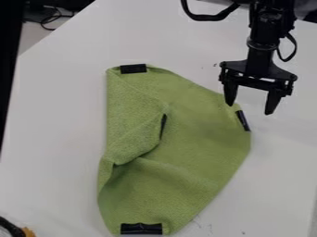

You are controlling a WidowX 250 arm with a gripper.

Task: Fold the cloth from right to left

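cloth (pixel 192 152): a green cloth lying in the middle of the table, its right edge bulging outward, with soft creases across its lower half.
flap (pixel 133 127): on the left side, part of the cloth is turned inward over the rest, with a dark strip (pixel 163 126) showing at its inner edge.
tabs: black ones sit on the rim, a top tab (pixel 133 68), a right tab (pixel 243 120) and a bottom tab (pixel 141 228).
pincer (pixel 250 109): spread wide, with nothing between its fingers; it hangs by the upper right edge of the cloth, near the right tab. whether it touches the cloth, i cannot tell.
feel: probably light, soft and floppy, a little nubbly, so unlikely to slip or break (though it could bunch up if pushed).
where to hold: the right tab looks best, as it is likely stiffer than the cloth around it; a pinch there, lifted low and carried left, should bring the right side over. too shallow a pinch may let the edge drop.
table (pixel 59 139): white and smooth-looking, so the whole cloth might slide along with a pull.
room: a thin dark cord (pixel 48 19) curls beyond the table at upper left; a small orange piece (pixel 28 232) pokes in at lower left.
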